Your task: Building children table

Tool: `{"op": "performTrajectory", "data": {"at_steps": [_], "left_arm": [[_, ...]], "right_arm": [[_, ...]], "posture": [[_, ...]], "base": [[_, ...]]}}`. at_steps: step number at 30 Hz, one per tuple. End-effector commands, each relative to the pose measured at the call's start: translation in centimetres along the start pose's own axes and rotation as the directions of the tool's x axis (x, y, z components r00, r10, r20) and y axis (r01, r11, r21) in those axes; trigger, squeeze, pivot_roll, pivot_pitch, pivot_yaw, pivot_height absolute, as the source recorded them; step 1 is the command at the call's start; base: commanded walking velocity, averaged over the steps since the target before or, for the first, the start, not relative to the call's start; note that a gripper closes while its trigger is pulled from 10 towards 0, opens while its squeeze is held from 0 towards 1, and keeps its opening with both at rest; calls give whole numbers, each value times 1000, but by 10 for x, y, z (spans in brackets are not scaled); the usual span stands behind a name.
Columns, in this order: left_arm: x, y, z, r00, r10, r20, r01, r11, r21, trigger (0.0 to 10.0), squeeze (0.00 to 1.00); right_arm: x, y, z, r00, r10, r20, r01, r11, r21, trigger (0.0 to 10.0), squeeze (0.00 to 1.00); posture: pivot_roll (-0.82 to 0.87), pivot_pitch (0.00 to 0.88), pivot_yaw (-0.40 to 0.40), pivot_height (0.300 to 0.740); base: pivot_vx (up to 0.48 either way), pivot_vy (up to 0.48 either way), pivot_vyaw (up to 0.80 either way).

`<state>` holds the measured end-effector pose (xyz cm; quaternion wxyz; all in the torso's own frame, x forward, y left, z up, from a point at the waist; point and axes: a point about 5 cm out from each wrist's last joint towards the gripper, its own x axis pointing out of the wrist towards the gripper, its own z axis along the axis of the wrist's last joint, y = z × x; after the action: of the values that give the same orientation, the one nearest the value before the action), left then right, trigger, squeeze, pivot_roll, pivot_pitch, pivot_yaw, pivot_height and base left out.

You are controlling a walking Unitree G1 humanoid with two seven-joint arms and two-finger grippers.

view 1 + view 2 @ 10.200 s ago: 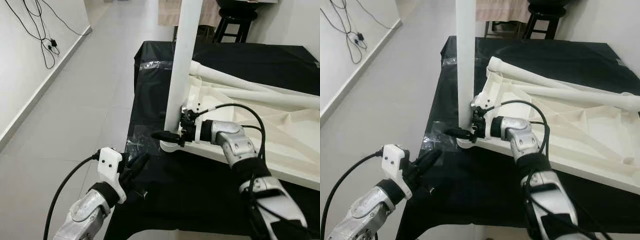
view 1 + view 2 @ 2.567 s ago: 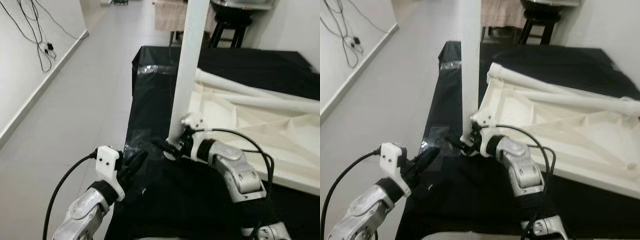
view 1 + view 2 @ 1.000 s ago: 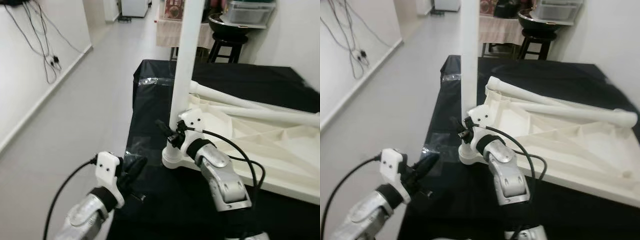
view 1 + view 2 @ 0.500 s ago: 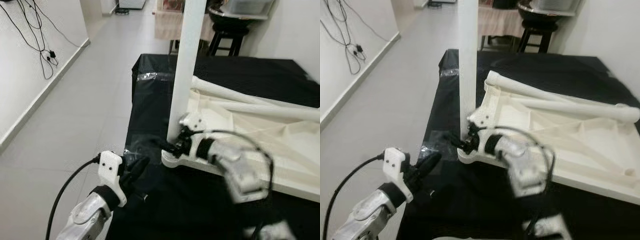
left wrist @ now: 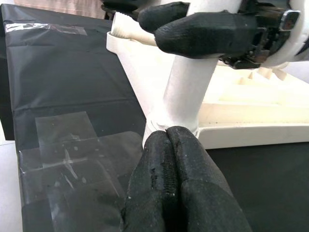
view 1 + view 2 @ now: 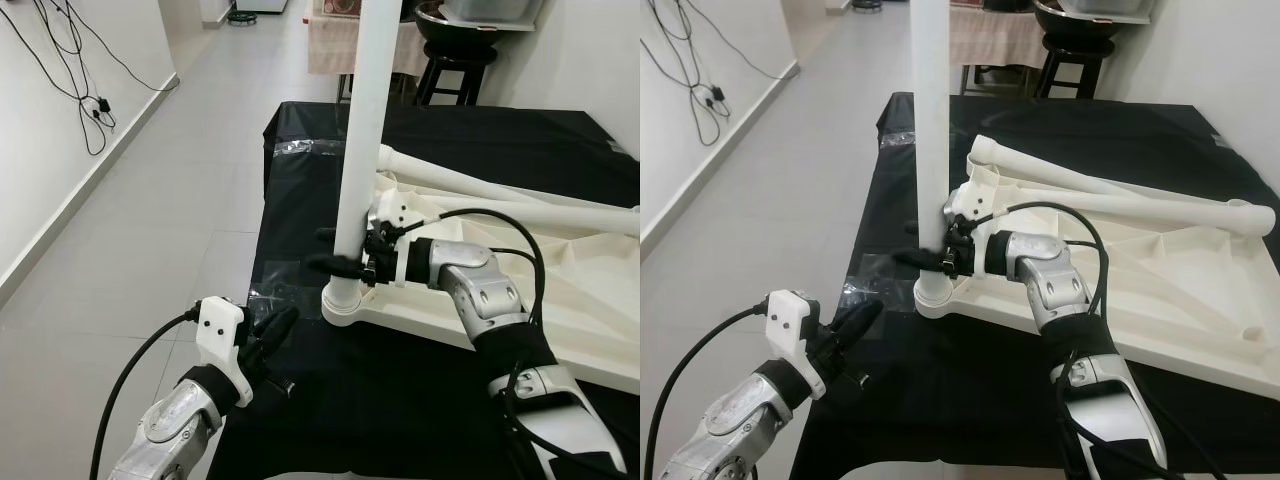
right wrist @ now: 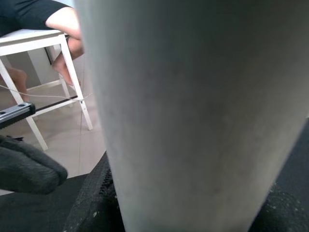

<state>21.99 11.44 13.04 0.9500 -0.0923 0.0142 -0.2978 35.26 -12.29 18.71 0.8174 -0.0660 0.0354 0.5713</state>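
Black cloth [image 6: 300, 180] covers the worktable, giving grip under the inverted white plastic tabletop [image 6: 600, 290], ribbed and matte, at centre right. Its smooth round leg [image 6: 360, 130] stands upright in the corner socket at frame centre. Right gripper [image 6: 335, 262] pinches that leg low, probably steadying it. Left gripper [image 6: 275, 325], fingers pressed together, waits at lower left.
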Motion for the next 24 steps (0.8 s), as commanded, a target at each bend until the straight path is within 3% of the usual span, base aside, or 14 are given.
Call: {"op": "performTrajectory", "data": {"at_steps": [1,6,11,12,13,14,15,17,18,19,20,21,23,24], "left_arm": [[-1,-2,0,1000,1,-2,-1,1000,-5,10000,0],[-1,-3,0,1000,1,0,-1,1000,-6,10000,0],[-2,-2,1,1000,3,2,-3,1000,-6,10000,0],[-3,-1,2,1000,4,2,-4,1000,-5,10000,0],[-3,0,2,1000,4,2,-4,1000,-4,10000,0],[-3,0,2,1000,4,2,-4,1000,-4,10000,0],[-3,1,3,1000,3,2,-3,1000,-4,10000,0],[-4,4,3,1000,-2,-3,2,1000,-3,10000,0],[-4,4,3,1000,-2,-3,2,1000,-3,10000,0],[-4,4,3,1000,-3,-4,3,1000,-3,10000,0],[-4,4,3,1000,-3,-4,3,1000,-3,10000,0],[-3,4,3,1000,-9,-7,9,1000,-7,10000,0],[-3,4,3,1000,-9,-7,9,1000,-7,10000,0],[-2,5,3,1000,-2,-4,2,1000,-4,10000,0]], "right_arm": [[-1,-1,-3,999,36,-2,-36,999,14,0,0],[-10,-3,-8,1000,-6,-2,6,1000,8,0,0],[-21,5,-40,952,-265,-152,268,964,-1,0,0],[-21,9,-51,909,-354,-221,364,932,2,0,0],[-21,13,-60,761,-600,-247,624,781,25,0,0],[-21,13,-60,761,-600,-247,624,781,25,0,0],[-22,31,-69,662,-692,-287,733,678,56,0,0],[-4,60,-62,711,-660,-243,679,734,-5,0,0],[-4,60,-62,711,-660,-243,679,734,-5,0,0],[3,66,-59,764,-606,-221,621,784,-6,0,0],[3,66,-59,764,-606,-221,621,784,-6,0,0],[-1,44,-58,752,-620,-226,631,775,-28,0,0],[-1,44,-58,752,-620,-226,631,775,-28,0,0],[2,33,-55,744,-625,-235,643,766,2,10000,0]], "posture": [[76,67,-61,740],[68,79,-65,740],[46,95,-67,740],[35,99,-66,740],[29,100,-64,740],[29,100,-64,740],[22,108,-61,740],[13,100,-34,740],[13,100,-34,740],[7,93,-31,740],[7,93,-31,740],[29,92,-48,740],[29,92,-48,740],[33,90,-51,740]], "base": [[0,0,0],[0,0,0],[0,0,0],[0,0,0],[0,0,0],[0,0,0],[0,0,0],[0,0,0],[0,0,0],[0,0,0],[0,0,0],[0,0,0],[0,0,0],[0,0,0]]}}
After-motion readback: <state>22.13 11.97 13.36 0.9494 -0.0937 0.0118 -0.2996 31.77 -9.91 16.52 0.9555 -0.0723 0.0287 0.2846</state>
